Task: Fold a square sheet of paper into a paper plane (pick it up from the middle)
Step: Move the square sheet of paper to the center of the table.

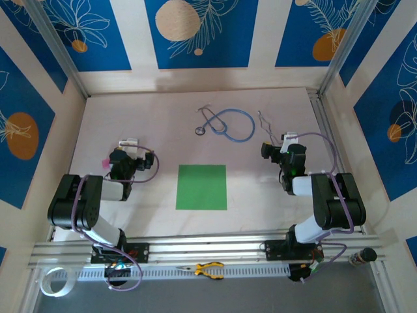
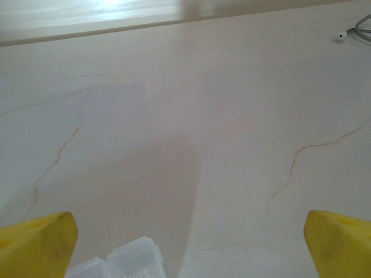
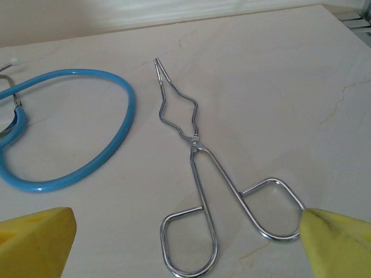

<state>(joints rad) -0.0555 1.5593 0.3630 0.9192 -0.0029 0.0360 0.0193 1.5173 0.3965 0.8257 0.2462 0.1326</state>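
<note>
The square sheet of paper (image 1: pixel 202 187) lay flat at lower centre of the top view, between the arms: matte, bright green, unmarked, uncreased. The left gripper (image 2: pixel 188 240) and right gripper (image 3: pixel 188 243) stood wide open, yellow fingers (image 3: pixel 35 240) holding nothing. The table (image 2: pixel 232 116) was pale and faintly veined. Polished wire tongs (image 3: pixel 195 142) lay beside a glossy blue stethoscope (image 3: pixel 130 104). Lettering on a clear plastic box (image 2: pixel 124 263) was illegible.

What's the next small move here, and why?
Probably swing the left hand inward until it sits over the middle of the square sheet of paper. The sheet lies flat and unfolded between the arms, with nothing touching it. Both hands stand open off to its sides, the right hand facing the wire tongs.
</note>
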